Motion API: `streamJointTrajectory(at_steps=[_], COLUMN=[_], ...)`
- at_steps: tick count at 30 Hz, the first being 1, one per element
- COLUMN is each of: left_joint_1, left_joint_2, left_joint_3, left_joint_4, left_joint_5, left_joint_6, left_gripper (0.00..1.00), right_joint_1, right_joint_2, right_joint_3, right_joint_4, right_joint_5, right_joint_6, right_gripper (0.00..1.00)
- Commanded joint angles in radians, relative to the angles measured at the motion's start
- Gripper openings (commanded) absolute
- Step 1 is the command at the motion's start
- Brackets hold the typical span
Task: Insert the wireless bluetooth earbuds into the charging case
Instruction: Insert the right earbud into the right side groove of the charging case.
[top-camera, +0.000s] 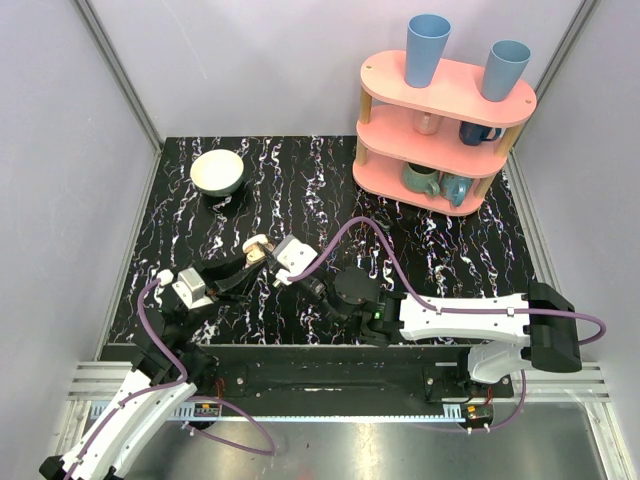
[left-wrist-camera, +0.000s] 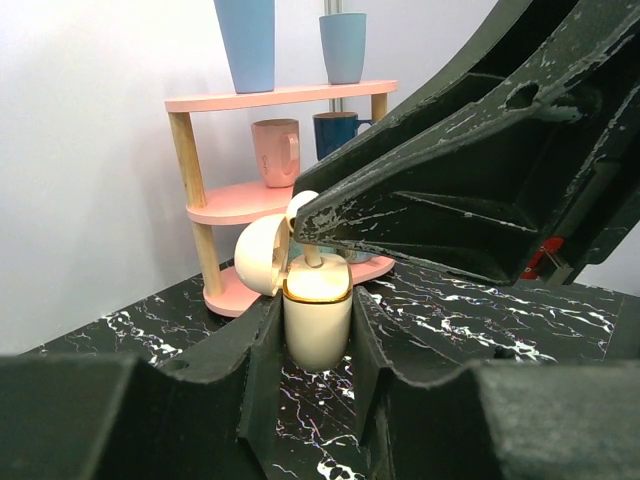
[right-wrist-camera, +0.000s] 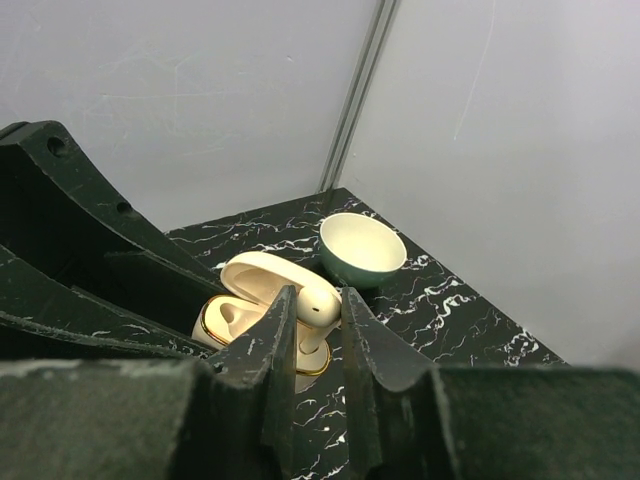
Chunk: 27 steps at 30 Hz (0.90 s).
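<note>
No readable text or markings.

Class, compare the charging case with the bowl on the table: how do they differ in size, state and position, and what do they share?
The charging case is far smaller than the bowl. The case is clamped in the left pincer; the bowl stands untouched near the far left corner. The case has a hinged lid, swung open; the bowl has none and is dark outside. Both are cream inside.
</note>
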Motion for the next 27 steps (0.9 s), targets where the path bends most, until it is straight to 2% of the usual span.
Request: streamJointTrajectory(at_steps=[1, 7, 11, 17, 23, 27], left_joint_1=[-0.001, -0.001, -0.001, -0.003, -0.001, -0.003], left_joint_2=[-0.018, -0.016, -0.018, -0.016, -0.015, -0.013], left_joint_3=[0.006, 0.006, 0.006, 0.006, 0.006, 0.006], left_joint_4=[0.107, 0.11, 0.11, 0.107, 0.107, 0.104], left_joint_5=[-0.03, -0.032, -0.035, -0.036, -0.039, -0.039], left_joint_6=[-0.003, -0.003, -0.003, -0.003, -0.005, -0.003], left_gripper=[0.0, 0.0, 0.0, 0.0, 0.0, 0.0], right_joint_1=[0.008, 0.008, 0.009, 0.008, 0.008, 0.009], right_joint_2=[-0.013, -0.019, -0.02, -0.031, -0.042, -0.054], right_joint_3=[-0.011, -0.014, -0.015, -0.028, -0.031, -0.029], right_joint_4=[-0.074, -0.083, -0.085, -0.075, -0.062, -0.025], right_joint_5=[-0.085, -0.093, -0.096, -0.102, -0.09, -0.064], right_joint_6=[0.038, 0.042, 0.042, 0.047, 0.042, 0.038], right_gripper=[0.21, 0.28, 0.29, 0.4, 0.45, 0.55])
